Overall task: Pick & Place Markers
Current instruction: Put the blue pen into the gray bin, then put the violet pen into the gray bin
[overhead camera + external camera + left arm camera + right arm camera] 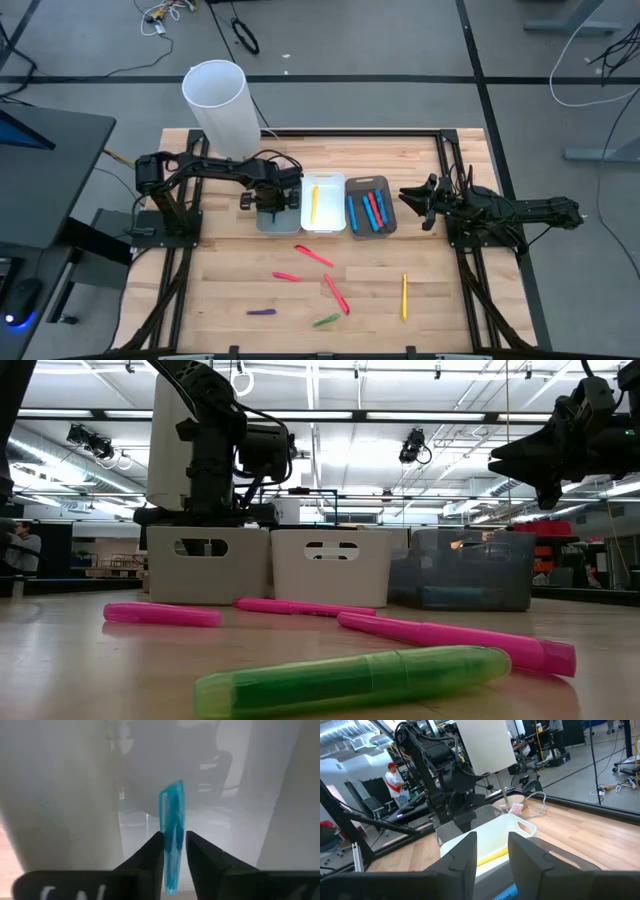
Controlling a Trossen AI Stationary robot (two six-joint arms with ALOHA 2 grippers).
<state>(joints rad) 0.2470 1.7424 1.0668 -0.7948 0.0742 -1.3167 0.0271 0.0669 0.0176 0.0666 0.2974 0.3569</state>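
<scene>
My left gripper [272, 205] points down into the leftmost of three bins [262, 224], shut on a light blue marker [172, 820]. The middle white bin [334, 222] holds a yellow marker [313, 203]. The grey right bin [389, 226] holds blue and red markers [368, 210]. Loose on the table nearer the front lie red markers [313, 255], a purple one [262, 312], a green one [326, 320] and a yellow one [404, 297]. My right gripper [492, 850] waits mostly closed at the table's right, held level above it. My left gripper pinches the blue marker's two long sides [171, 851] between its two fingers [152, 857], toward one end of it. The fingers come from above, pointing down, and lie across the marker. It lies level inside the bin; whether it touches the floor I cannot tell.
A tall white tube [220, 105] stands at the table's far left, just behind my left arm. A black frame [440, 160] runs along the far and right edges. In the low view the green marker [350, 678] and pink-red ones [450, 638] lie before the bins.
</scene>
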